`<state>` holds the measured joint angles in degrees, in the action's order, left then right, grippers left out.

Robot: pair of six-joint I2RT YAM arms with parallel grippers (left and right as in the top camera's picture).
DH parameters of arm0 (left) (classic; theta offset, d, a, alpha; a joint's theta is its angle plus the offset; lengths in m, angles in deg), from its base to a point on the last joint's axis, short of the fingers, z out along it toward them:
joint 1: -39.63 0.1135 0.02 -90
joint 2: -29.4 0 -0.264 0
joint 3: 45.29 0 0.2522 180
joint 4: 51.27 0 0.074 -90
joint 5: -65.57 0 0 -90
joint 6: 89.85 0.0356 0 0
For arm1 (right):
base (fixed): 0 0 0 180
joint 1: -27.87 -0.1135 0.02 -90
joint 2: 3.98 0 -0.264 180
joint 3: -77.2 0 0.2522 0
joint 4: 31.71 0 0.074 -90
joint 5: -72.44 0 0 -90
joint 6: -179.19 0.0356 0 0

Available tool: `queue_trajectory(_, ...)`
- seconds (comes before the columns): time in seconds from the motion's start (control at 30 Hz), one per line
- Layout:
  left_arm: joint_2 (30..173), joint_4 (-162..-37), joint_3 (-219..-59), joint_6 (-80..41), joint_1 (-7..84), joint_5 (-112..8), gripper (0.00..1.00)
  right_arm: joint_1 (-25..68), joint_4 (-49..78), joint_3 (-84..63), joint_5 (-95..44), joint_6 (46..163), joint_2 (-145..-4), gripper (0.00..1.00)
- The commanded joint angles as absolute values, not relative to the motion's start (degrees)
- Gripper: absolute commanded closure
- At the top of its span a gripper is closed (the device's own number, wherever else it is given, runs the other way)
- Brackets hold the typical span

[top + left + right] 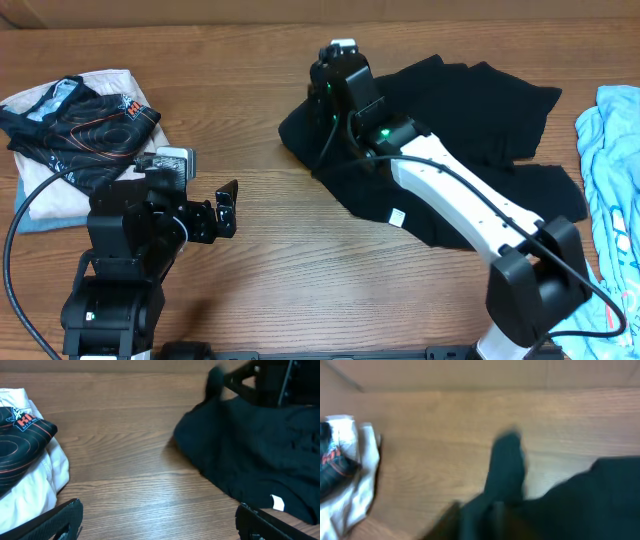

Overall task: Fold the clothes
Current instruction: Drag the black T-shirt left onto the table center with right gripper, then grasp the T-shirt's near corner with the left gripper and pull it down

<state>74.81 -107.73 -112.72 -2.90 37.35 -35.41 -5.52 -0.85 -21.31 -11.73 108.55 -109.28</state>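
Right end effector (338, 62) sits at the left edge of the black shirt (480, 110), arm stretched diagonally across it. Wrist view is blurred, can't tell its grip. Left end effector (218, 212) has fingers apart, fairly high over bare bench (260, 130), facing the shirt.

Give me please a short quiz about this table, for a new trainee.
1. True or false: the left fingers grip the black garment.
2. What lies at the right edge of the table? A) a light blue garment B) a red towel C) a shoe
3. What tops the folded pile?
Key: 1 false, they are open and empty. 2 A. 3 the patterned garment with orange rings.
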Motion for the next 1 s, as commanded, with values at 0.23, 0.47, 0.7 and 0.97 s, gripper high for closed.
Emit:
queue_trajectory(0.23, 79.71, -107.12, -114.19, -3.29, 36.87, -38.89, 0.00, 5.15, 15.74, -25.47, -7.17, 106.75, -103.16, 0.00)
queue_trajectory(0.47, 90.07, -104.06, -114.19, -4.19, 34.55, -42.84, 0.00, 14.65, 32.64, -25.47, -6.03, 106.73, -94.65, 0.00)
queue_trajectory(0.7, 104.30, -98.09, -114.19, -5.72, 28.63, -43.02, 0.00, 21.06, 42.63, -25.47, -6.05, 106.95, -92.38, 0.00)
queue_trajectory(0.97, 121.32, -85.17, -114.19, -10.63, 25.17, -45.51, 0.00, 24.05, 47.31, -25.47, -6.05, 106.93, -92.38, 0.00)
